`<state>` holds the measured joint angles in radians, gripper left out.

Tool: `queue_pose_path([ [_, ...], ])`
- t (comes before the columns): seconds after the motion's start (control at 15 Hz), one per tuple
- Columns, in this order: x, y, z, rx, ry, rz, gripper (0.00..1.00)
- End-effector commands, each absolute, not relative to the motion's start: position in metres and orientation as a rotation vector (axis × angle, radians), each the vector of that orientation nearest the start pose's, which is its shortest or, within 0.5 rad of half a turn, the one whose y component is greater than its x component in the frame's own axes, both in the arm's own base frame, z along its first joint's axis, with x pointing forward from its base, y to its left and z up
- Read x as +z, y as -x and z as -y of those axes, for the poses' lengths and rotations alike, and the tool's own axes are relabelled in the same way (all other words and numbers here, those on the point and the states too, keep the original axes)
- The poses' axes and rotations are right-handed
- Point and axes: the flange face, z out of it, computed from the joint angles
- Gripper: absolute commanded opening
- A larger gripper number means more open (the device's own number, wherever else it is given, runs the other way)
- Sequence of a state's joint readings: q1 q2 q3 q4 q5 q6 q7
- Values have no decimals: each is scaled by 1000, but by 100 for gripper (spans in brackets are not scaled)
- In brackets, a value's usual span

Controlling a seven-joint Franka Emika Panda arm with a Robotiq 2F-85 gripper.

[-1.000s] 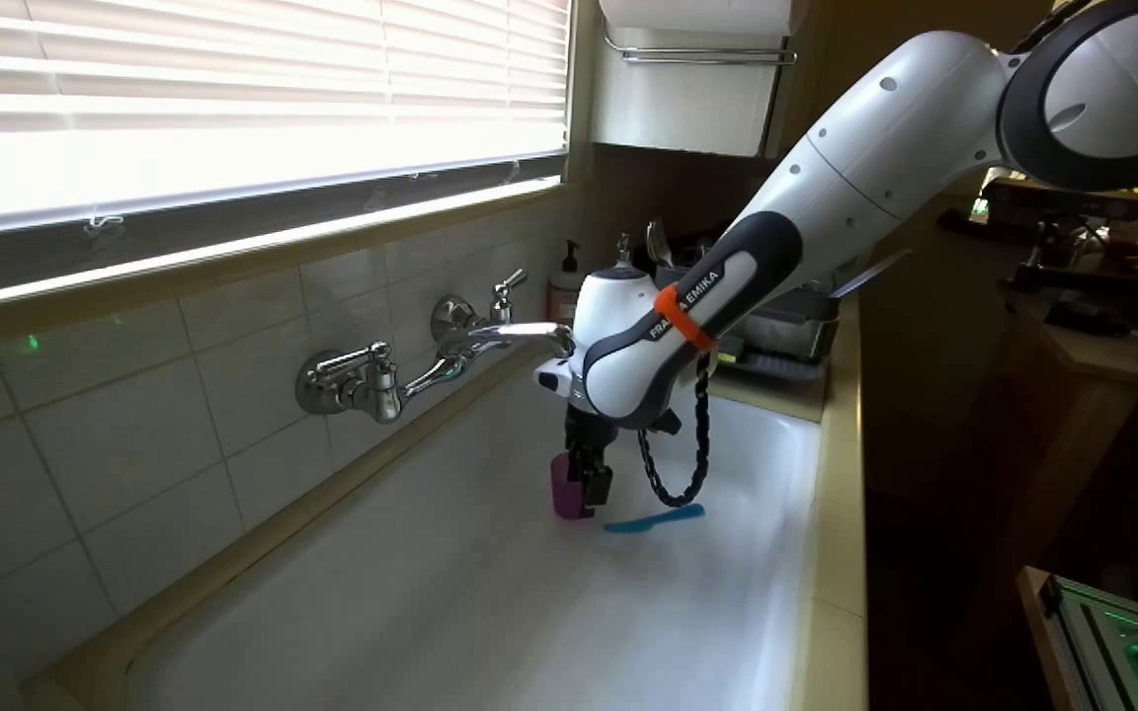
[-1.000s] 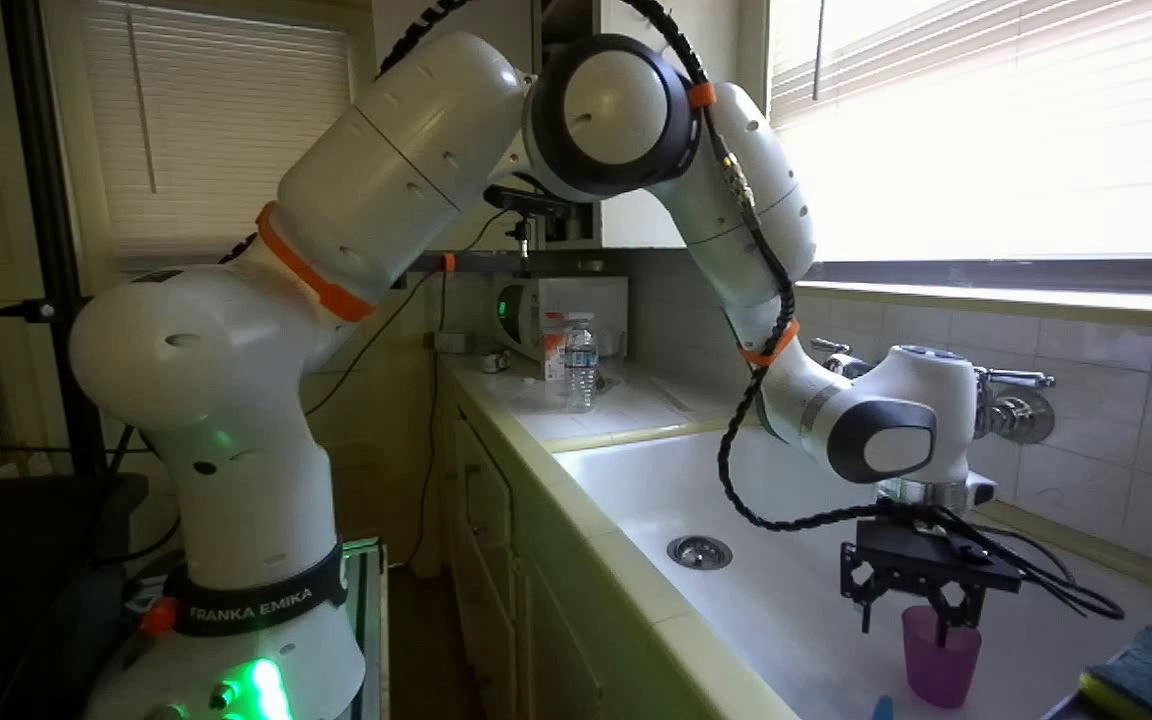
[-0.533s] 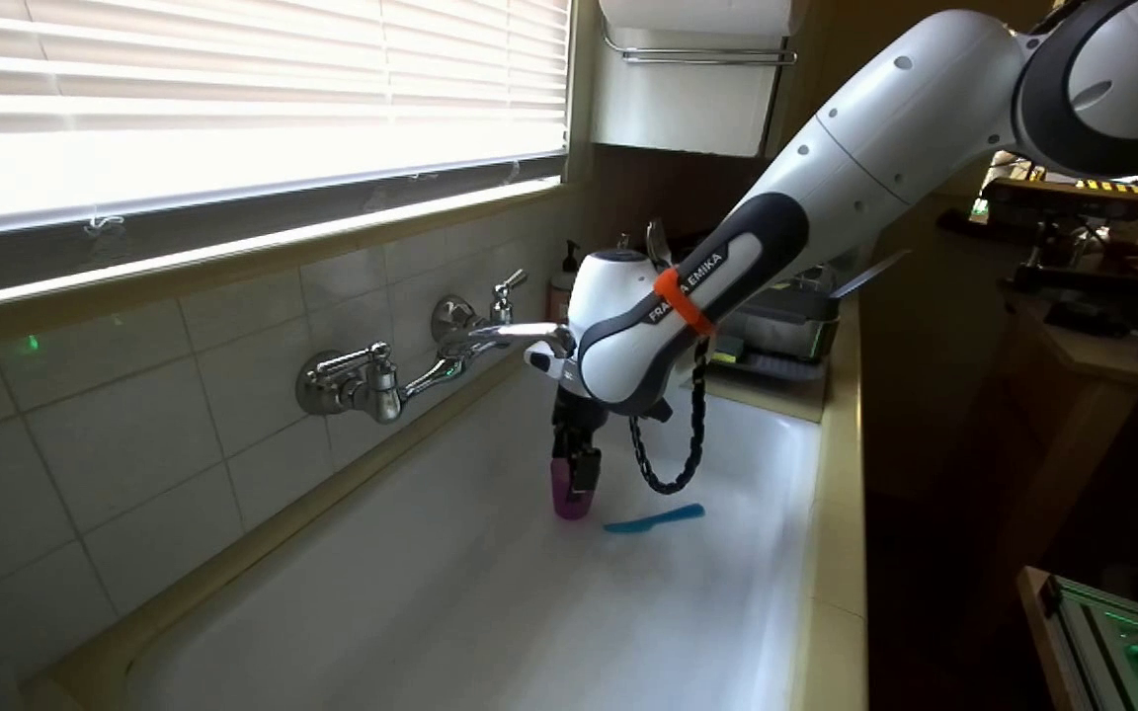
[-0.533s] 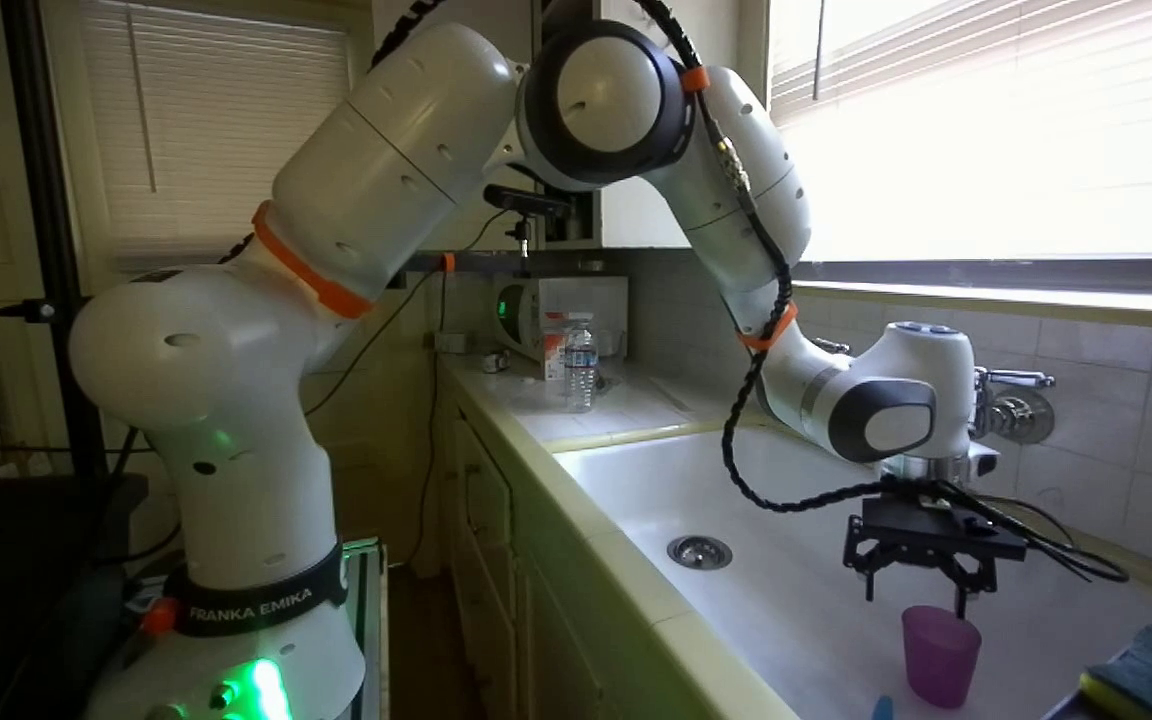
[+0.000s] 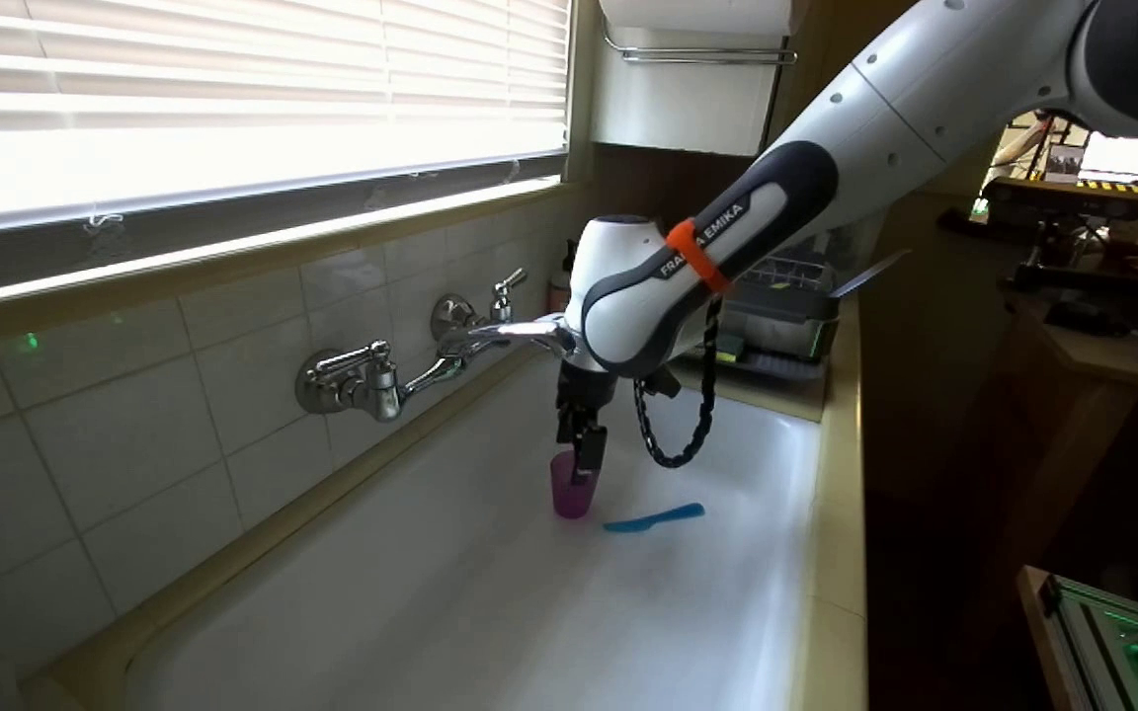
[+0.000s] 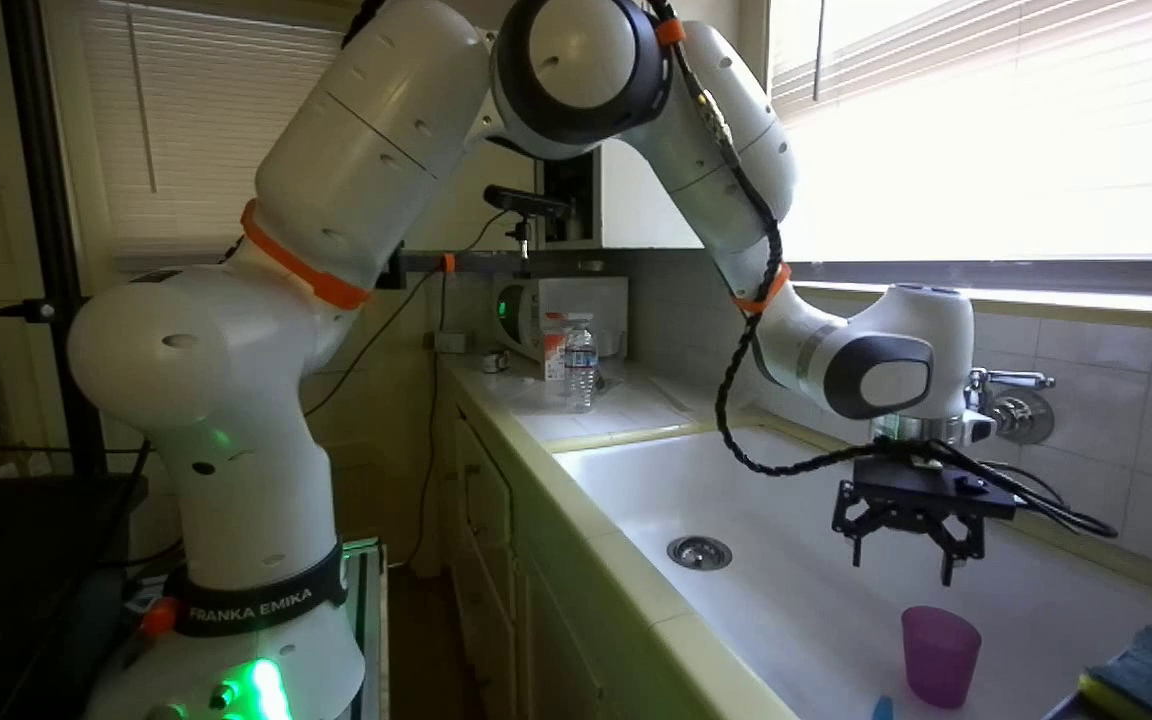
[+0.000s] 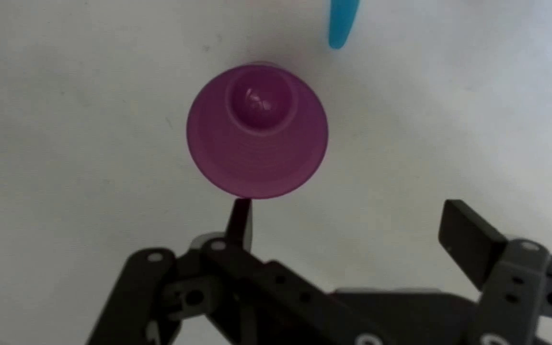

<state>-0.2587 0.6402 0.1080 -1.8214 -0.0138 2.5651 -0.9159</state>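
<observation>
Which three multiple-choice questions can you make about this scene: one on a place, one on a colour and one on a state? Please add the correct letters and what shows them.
1. Where does the cup stand?
A) on the window sill
B) in the sink
C) on the counter

2. What colour is the knife?
A) yellow
B) red
C) blue

3. How is the gripper?
A) open
B) shut on the cup
C) shut on the knife

1 B: both exterior views show the cup on the sink's white bottom.
2 C: an exterior view shows the knife, plainly blue, lying near the cup.
3 A: in the wrist view the gripper's fingers stand wide apart.
</observation>
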Motion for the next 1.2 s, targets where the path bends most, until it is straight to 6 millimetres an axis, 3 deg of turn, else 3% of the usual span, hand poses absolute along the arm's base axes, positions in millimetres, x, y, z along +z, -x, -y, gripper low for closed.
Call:
queue_pose_path([
  [0.0, 222, -627, 106, -96, 2923, 1083, 100],
  [0.6, 272, -583, 102, 62, 2893, 953, 100],
  [1.13, 329, -560, 78, -11, 2959, 789, 100],
])
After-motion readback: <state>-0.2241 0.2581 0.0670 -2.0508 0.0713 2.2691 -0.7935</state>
